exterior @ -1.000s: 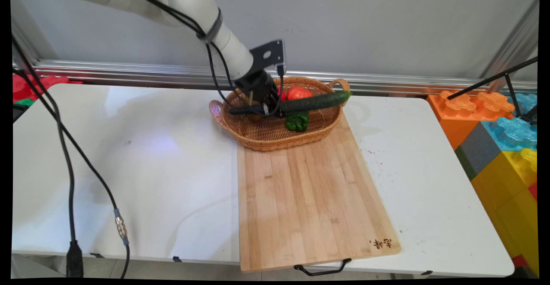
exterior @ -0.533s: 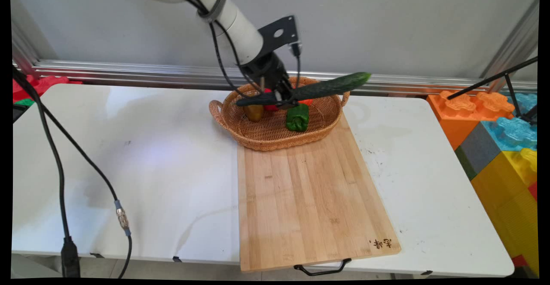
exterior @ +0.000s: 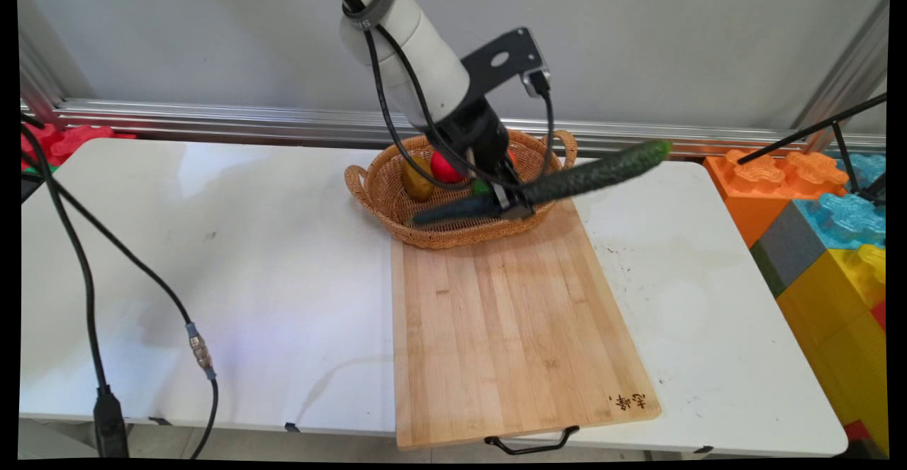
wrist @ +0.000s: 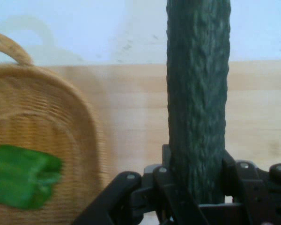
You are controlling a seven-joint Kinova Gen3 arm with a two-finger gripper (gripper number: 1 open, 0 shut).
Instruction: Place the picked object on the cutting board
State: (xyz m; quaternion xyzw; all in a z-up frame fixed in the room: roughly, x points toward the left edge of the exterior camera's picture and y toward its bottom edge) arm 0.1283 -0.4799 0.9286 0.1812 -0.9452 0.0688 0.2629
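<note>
So the gripper is clamped around a long dark green cucumber with a bumpy, warty skin, gripping it somewhere near the middle. The cucumber is up in the air and tilted: its low end sits over the basket, its high end pokes out past the basket's right handle, over bare desk. In the hand view the cucumber fills the gap between the black fingers and runs straight up out of the picture.

The basket is an oval woven wicker thing, tan, with a looped handle at each end. Inside it there's a red tomato, a yellowish-brown rounded fruit just left of the tomato, and a green pepper, glossy and lumpy, mostly hidden behind the arm in the main view.

The basket's near side rests on the far end of a pale wooden cutting board, long planks with a black wire handle at the near edge.

The desk is smooth white plastic with rounded corners. Right of the basket, off the desk, there's a stack of big foam blocks in orange, blue, yellow and grey. Behind the basket is a plain grey wall with a metal rail.
</note>
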